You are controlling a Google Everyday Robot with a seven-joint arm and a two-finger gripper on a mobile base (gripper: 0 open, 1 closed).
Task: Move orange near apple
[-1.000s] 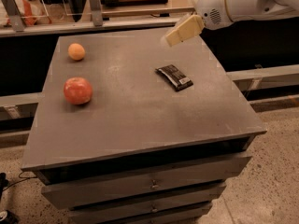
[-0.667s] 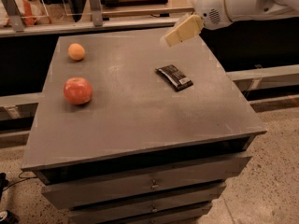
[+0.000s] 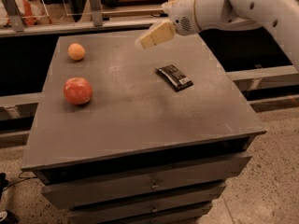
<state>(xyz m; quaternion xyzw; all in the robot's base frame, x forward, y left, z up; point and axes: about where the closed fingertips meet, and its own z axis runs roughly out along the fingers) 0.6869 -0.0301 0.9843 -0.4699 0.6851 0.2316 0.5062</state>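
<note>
The small matte orange (image 3: 76, 51) sits on the grey table top (image 3: 131, 106) at the far left. The larger shiny red apple (image 3: 77, 90) sits in front of it, a short gap apart. My gripper (image 3: 145, 40) hangs above the far middle of the table, well to the right of the orange, at the end of the white arm (image 3: 224, 8) that reaches in from the upper right. It holds nothing.
A dark wrapped snack bar (image 3: 174, 76) lies on the table right of centre, just below the gripper. The table is a drawer cabinet with drawer fronts (image 3: 149, 185) facing the camera. Shelving and a rail (image 3: 93, 24) run behind the far edge.
The gripper and arm have moved left across the far side of the table, toward the orange. The fruits and snack bar have not moved.
</note>
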